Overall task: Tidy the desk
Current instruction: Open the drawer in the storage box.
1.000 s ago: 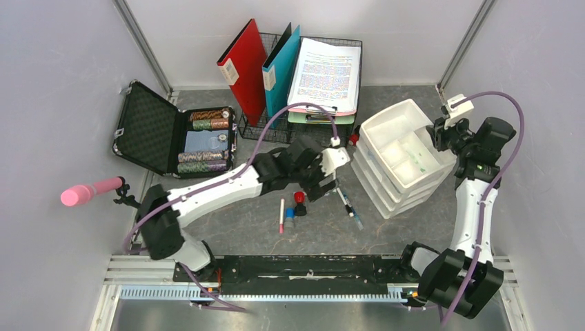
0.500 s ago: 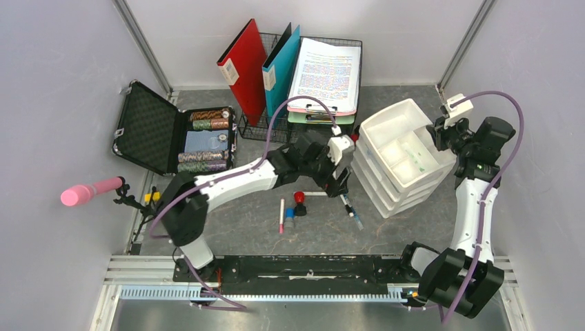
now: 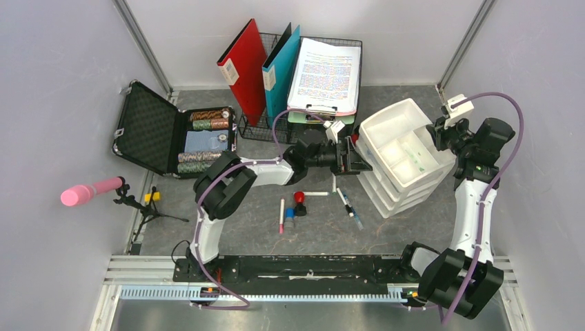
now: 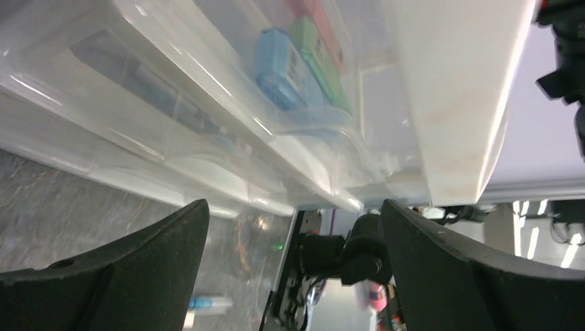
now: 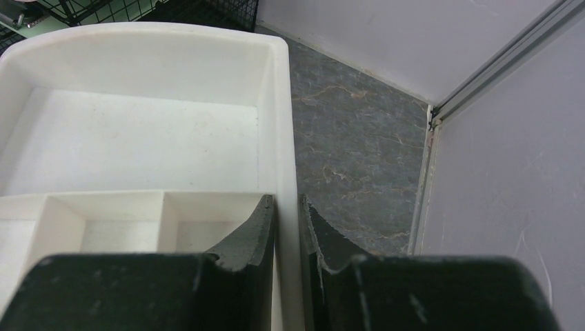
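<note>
Top external view: over the last second the left gripper (image 3: 354, 160) has swung off the loose markers (image 3: 281, 215) lying mid-way across the desk (image 3: 386, 231) and now faces the front of the white drawer unit (image 3: 397, 155), its fingers spread wide around nothing. The right gripper (image 3: 443, 134) stays clamped on the rim of the top tray (image 5: 279, 103), probably steadying the unit. With the markers unsorted, I judge opening a drawer comes next.
</note>
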